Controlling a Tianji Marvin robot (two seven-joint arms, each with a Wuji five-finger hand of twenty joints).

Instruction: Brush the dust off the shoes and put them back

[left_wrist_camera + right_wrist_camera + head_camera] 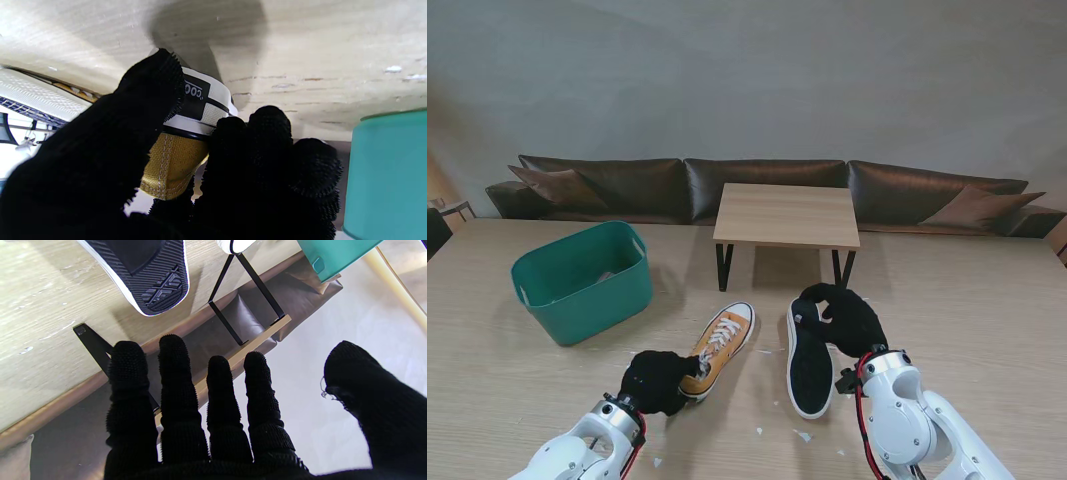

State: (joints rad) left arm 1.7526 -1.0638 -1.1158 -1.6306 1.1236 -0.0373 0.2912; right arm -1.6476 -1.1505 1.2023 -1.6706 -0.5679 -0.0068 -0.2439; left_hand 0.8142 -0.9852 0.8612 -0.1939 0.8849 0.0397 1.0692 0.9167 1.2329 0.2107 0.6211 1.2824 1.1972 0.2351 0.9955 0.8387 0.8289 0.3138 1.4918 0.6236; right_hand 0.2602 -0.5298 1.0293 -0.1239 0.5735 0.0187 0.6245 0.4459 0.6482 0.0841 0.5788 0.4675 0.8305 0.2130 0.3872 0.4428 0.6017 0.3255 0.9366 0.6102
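Observation:
A yellow canvas sneaker [720, 345] with white laces stands upright on the table, toe pointing away from me. My left hand [659, 380], in a bristly black glove, is shut on its heel. The left wrist view shows the thumb and fingers [260, 166] wrapped around the yellow heel [173, 163] and its white rubber band. The second shoe [810, 368] lies sole up to the right, showing a black sole with a white rim [146, 270]. My right hand [847, 315] hovers over that shoe's far end, and its gloved fingers [213, 426] are spread and hold nothing.
A green plastic basket [582, 282] stands to the left of the shoes. A low wooden table with black legs [787, 215] stands beyond them, in front of a brown sofa [767, 185]. Small white scraps [802, 435] lie on the table near me.

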